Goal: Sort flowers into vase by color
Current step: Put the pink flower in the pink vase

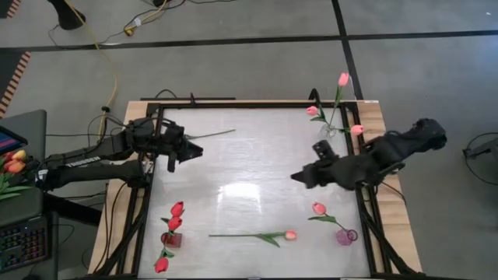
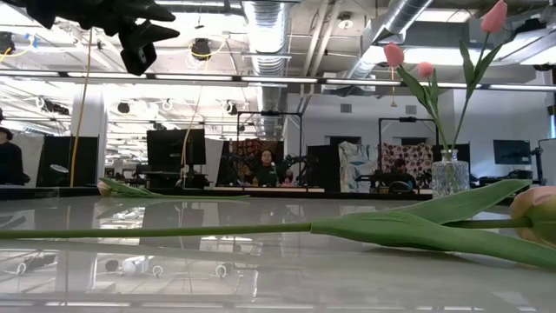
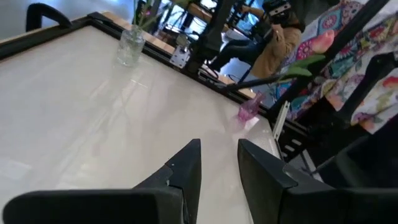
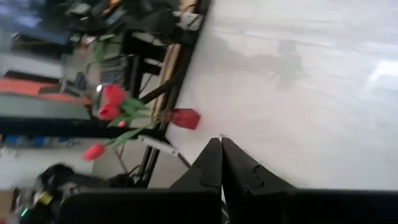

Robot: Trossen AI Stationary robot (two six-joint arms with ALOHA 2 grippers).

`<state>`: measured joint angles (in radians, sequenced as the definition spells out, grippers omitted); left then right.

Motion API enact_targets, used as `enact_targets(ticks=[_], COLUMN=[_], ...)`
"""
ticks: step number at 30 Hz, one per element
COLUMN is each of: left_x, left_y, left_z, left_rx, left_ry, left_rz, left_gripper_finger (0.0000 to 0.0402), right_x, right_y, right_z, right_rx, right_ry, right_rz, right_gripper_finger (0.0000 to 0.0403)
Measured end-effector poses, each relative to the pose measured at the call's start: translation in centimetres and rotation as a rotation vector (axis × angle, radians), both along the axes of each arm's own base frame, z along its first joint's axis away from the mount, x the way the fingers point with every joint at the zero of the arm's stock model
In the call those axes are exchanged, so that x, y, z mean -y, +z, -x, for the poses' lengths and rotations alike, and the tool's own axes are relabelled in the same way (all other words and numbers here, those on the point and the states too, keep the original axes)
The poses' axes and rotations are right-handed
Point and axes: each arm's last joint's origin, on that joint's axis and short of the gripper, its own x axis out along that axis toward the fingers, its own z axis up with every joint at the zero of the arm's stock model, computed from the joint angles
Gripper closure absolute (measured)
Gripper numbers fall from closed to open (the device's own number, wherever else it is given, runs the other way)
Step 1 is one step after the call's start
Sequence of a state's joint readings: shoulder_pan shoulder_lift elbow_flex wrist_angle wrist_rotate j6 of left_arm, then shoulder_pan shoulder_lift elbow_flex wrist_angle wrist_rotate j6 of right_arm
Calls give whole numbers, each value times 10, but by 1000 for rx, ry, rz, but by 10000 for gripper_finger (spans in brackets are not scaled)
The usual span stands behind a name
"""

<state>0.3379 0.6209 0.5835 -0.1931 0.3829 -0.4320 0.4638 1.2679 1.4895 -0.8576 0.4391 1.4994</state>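
No readable writing shows. The left tool [image 1: 191, 152] hangs slightly parted; the right tool [image 1: 298, 177] is closed, empty. Two tulips lie on the worktop [image 1: 257, 167], below both tools.

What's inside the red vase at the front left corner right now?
The red vase holds three red tulips, their heads spread in a line along the table's left edge. The stem ends inside it are hidden. One salmon tulip lies loose on the table nearby.
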Motion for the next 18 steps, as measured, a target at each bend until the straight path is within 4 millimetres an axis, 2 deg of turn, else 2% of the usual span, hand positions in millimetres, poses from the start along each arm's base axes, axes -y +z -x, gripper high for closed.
enact_targets(ticks=[4, 11, 18], left_x=[0, 2, 2], left_y=[-3, -6, -6], left_z=[1, 2, 2], left_rx=[-26, -55, -59], left_ry=[-10, -49, -66], left_rz=[6, 3, -2], left_gripper_finger=[310, 310, 310], right_x=[-3, -16, -32], right_y=[-13, -26, -31], right_z=[-19, -48, -62], right_rx=[-44, -20, -3], right_ry=[-53, -31, 48], right_rz=[-26, -84, -222], right_gripper_finger=[366, 387, 373])
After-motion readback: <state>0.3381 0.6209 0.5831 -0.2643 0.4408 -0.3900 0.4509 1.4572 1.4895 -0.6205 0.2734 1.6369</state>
